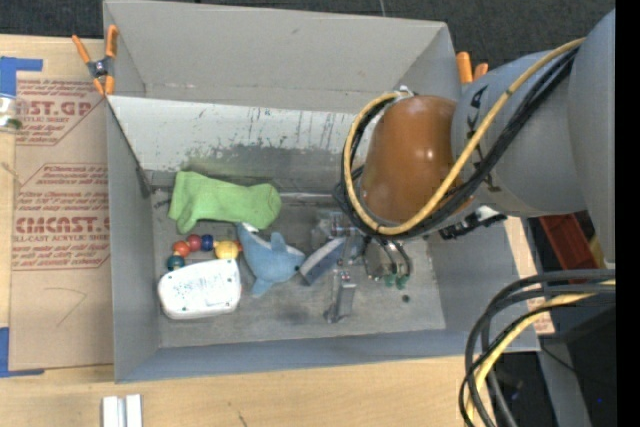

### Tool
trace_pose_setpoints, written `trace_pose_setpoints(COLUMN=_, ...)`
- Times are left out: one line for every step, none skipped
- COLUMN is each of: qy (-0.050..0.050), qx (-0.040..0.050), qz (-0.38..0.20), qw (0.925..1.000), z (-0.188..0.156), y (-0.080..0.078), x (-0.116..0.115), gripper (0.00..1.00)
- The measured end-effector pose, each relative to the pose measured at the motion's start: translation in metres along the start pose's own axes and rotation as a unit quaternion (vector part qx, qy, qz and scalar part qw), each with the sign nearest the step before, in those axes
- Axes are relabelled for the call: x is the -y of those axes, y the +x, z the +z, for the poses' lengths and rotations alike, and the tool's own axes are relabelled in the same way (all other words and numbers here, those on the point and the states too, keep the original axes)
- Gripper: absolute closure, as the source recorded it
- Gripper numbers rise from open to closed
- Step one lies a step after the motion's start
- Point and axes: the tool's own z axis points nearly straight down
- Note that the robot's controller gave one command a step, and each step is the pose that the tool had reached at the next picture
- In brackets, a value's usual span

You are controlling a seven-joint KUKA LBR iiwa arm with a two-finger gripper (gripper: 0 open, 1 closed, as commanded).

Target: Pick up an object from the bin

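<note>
The bin (250,55) has the gripper (330,282) low over its bare floor, spread wide with nothing between its fingers (316,262). A green cloth (225,200) lies up and to its left. A white box (200,290) sits well to its left. A blue soft toy (268,260) lies just left, beside one fingertip. Coloured beads (200,245) lie beyond the toy.

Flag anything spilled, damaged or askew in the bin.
Nothing stands out. The green cloth, blue soft toy and white box lie loose on the bin floor; the hand sits right of the toy.
</note>
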Motion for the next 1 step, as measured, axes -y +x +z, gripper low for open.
trace_pose_setpoints(qy=0.0, qx=0.0036, qz=0.0, qw=1.0, z=-0.0039, y=-0.002, x=0.0001, gripper=0.0)
